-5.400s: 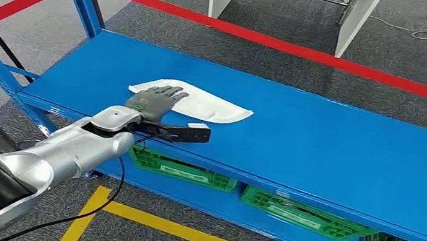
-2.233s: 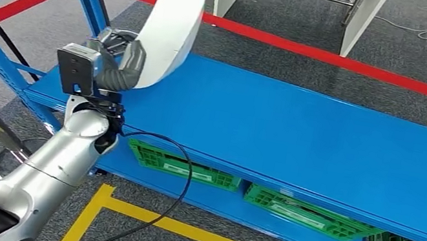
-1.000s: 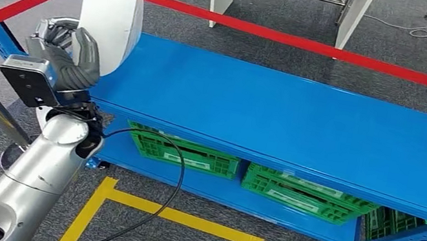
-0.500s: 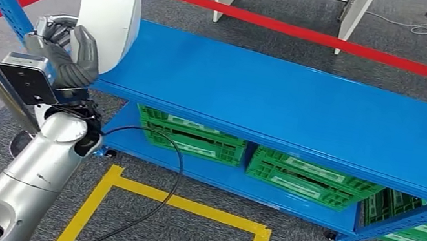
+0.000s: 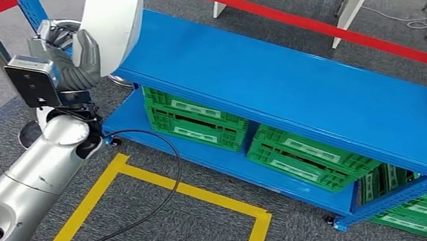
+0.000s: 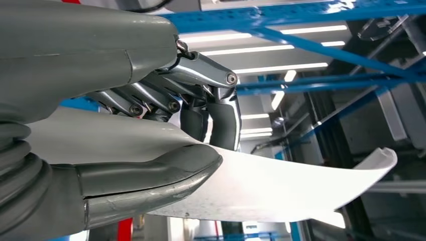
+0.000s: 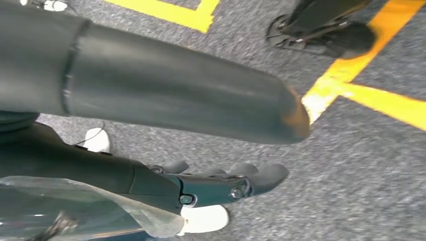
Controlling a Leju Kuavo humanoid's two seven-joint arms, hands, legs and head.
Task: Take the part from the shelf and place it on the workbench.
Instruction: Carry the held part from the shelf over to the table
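Right hand [image 7: 221,186] hangs down by the grey carpet floor [image 7: 361,165], holding nothing, fingers look loosely apart. Left hand [image 5: 67,57] is raised and gripping the white curved part [image 5: 112,5], thumb on one face, fingers on the other, just off the blue shelf [image 5: 283,80] corner. Green crates [image 5: 297,154] sit underneath, red tape [image 5: 293,21] behind.

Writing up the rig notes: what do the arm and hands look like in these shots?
The left arm is glossy silver with a black section near the shoulder. A black cable loops from the wrist, where a black camera box is mounted. The left hand is dark grey with metal-linked fingers and a ribbed grey cover. The right hand is dark grey too.
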